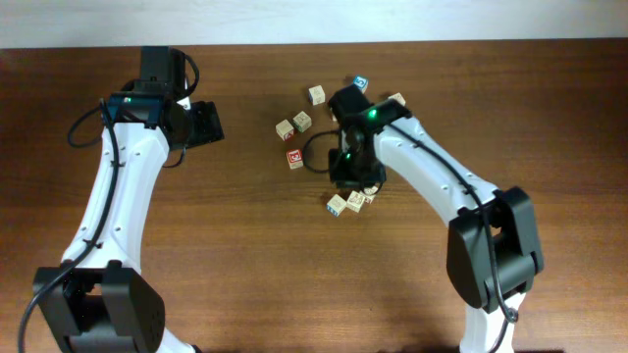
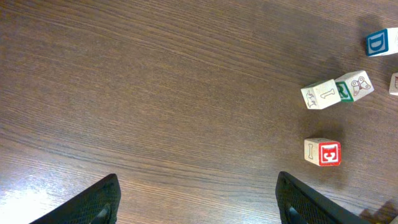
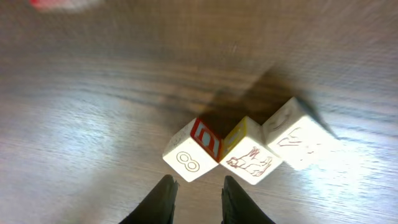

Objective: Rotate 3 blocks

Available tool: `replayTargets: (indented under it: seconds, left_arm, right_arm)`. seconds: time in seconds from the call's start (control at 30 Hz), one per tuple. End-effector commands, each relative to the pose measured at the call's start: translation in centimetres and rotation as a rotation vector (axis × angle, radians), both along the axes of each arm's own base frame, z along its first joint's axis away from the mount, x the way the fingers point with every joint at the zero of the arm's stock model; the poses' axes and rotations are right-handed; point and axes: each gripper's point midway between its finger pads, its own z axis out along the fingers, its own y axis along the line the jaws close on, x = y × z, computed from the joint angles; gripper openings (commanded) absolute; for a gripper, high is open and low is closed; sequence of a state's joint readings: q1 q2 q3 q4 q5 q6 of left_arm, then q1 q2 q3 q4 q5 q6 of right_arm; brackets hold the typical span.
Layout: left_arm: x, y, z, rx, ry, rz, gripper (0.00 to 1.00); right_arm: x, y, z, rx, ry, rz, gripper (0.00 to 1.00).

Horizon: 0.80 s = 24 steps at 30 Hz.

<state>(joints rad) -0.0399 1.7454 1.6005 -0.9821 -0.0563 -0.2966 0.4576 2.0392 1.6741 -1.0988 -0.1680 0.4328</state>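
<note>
Three pale blocks lie in a touching row on the table, below my right gripper (image 1: 355, 179) in the overhead view. In the right wrist view they are a block with an "8" and a red side face (image 3: 188, 158), one with an animal drawing and a yellow side (image 3: 252, 160), and a pale block with faint line drawings (image 3: 298, 140). My right gripper (image 3: 198, 196) hovers just short of the "8" block, its fingers a narrow gap apart with nothing between them. My left gripper (image 1: 208, 123) stands wide open over bare wood, far left of the blocks.
More cubes lie scattered behind the right arm: a red-faced cube (image 1: 294, 159), two pale ones (image 1: 285, 128) (image 1: 302, 120), another (image 1: 316, 94), a blue-faced cube (image 1: 361, 82). In the left wrist view, the red "E" cube (image 2: 323, 152) lies ahead and to the right of the gripper.
</note>
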Motion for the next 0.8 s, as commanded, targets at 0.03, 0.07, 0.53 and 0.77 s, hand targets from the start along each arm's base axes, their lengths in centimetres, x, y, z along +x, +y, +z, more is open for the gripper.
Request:
replayTargets:
  seconds: [0.03,0.07,0.53,0.77]
  left_arm:
    - [-0.2,-0.7,-0.6,-0.04,0.021,-0.01,0.78]
    - [-0.3,-1.2,-0.7,-0.059,0.025,-0.02,0.78]
    - [-0.3,-1.9,-0.7,-0.058,0.024,-0.038,0.77]
    - [-0.3,-1.9,-0.7,-0.057,0.023,-0.038,0.78]
  right_arm:
    - [1.8,-4.5,1.1,-0.08,-0.034,-0.081,0.26]
    - [1.7,-5.5,0.7,-0.096,-0.021,-0.099,0.26]
    - [-3.7,-6.9,-5.2,-0.085,0.153,-0.007,0.26]
    - [-2.8,-6.1,-6.4,-0.039,0.088,0.065,0.26]
